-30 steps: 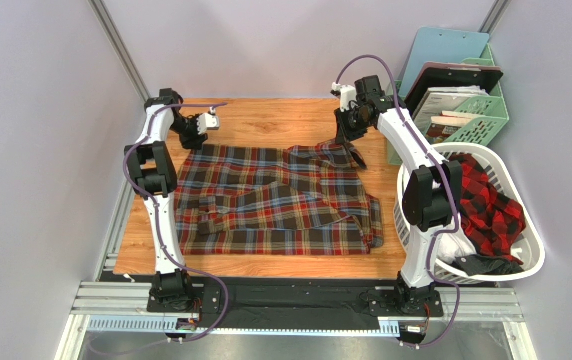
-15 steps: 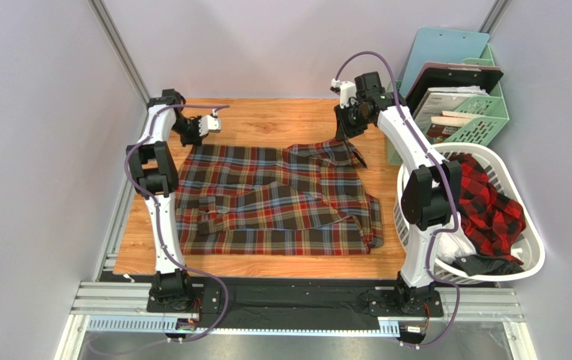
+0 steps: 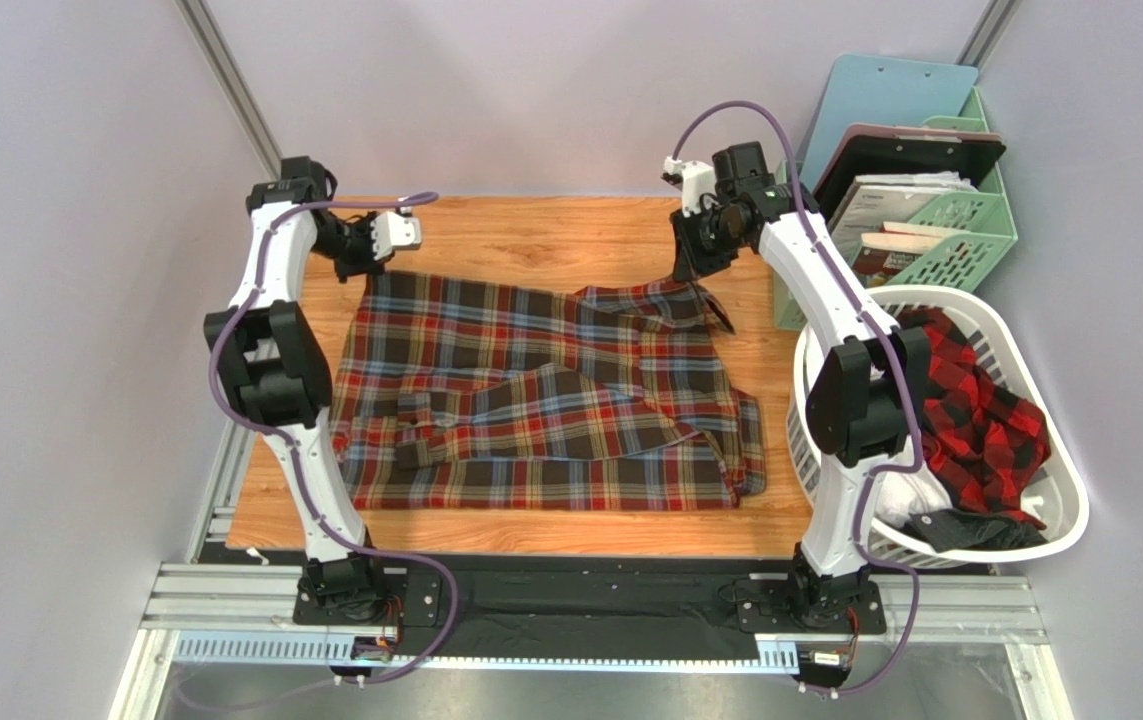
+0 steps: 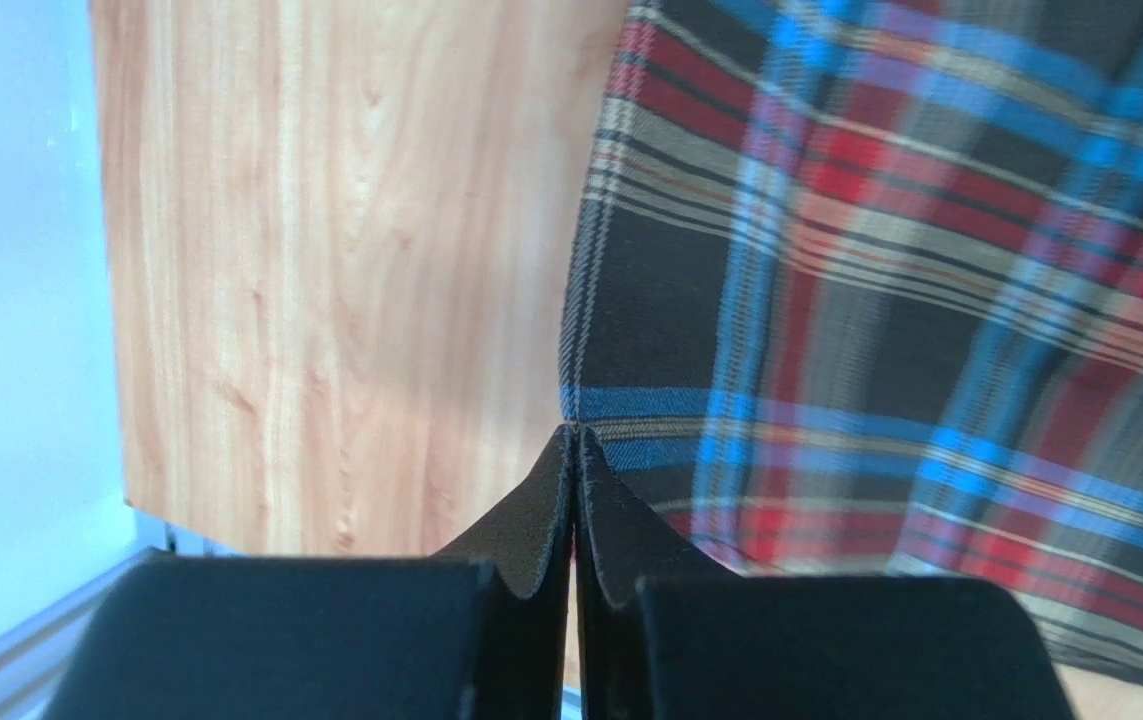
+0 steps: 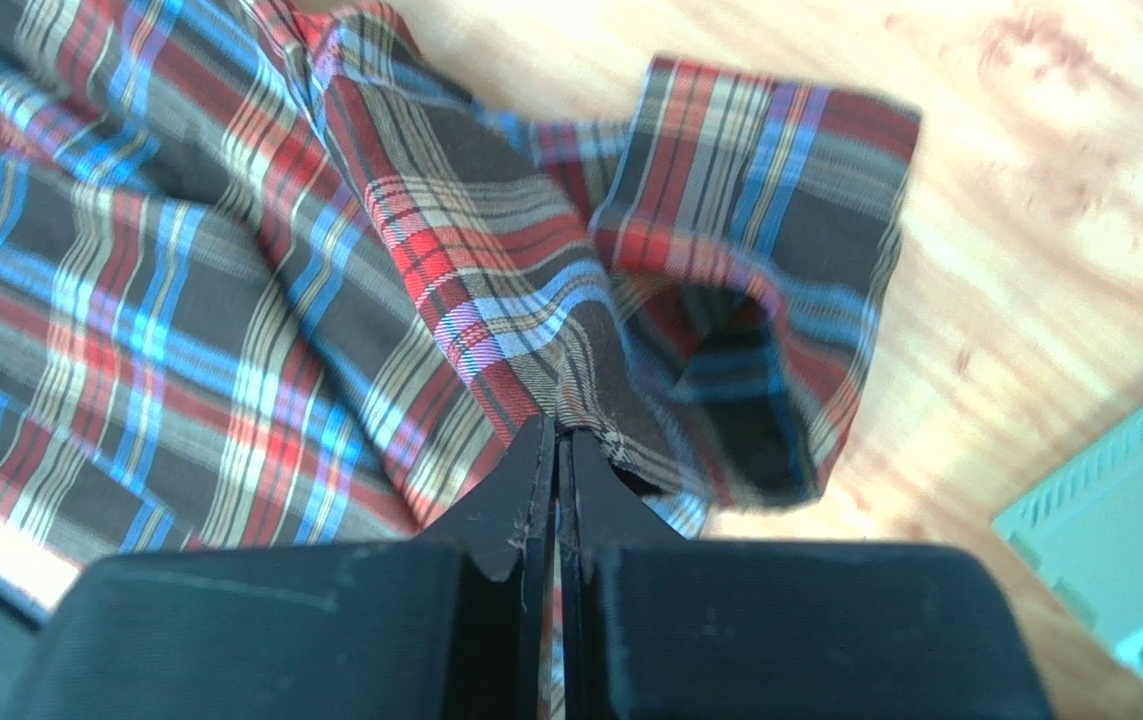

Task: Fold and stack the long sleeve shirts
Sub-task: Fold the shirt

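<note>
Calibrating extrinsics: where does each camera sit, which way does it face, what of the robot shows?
Top external: above, behind the bases, looking down at the tartan shirt on the table; both arms show.
Left wrist: looking down past jaws shut on the shirt's corner.
Right wrist: looking down past jaws shut on shirt fabric.
Shared: all see that shirt.

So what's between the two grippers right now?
The brown plaid shirt: its far edge runs from the left gripper to the right gripper, both pinching it, as the top view shows.
</note>
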You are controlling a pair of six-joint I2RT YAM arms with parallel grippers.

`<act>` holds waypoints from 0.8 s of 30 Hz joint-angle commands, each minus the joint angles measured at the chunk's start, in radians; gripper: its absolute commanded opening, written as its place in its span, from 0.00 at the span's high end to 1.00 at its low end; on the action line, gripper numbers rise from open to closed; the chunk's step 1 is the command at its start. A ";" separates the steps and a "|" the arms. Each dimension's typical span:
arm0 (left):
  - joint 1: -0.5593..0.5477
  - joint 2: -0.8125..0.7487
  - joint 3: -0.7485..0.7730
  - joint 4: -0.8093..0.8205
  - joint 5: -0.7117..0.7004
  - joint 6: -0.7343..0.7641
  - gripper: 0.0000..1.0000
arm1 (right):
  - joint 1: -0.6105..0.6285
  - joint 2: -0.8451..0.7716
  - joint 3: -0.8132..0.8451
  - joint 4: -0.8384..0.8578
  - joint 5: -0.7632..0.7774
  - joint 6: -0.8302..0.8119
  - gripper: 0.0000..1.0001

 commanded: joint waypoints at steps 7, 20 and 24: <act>0.079 -0.308 -0.307 -0.029 0.107 0.142 1.00 | 0.020 -0.249 -0.146 -0.035 -0.067 -0.006 1.00; 0.142 -0.575 -0.611 -0.125 0.084 0.301 1.00 | 0.064 -0.479 -0.389 -0.090 -0.084 -0.067 1.00; 0.156 -0.632 -0.768 -0.086 0.033 0.339 1.00 | 0.083 -0.517 -0.482 -0.087 -0.082 -0.085 1.00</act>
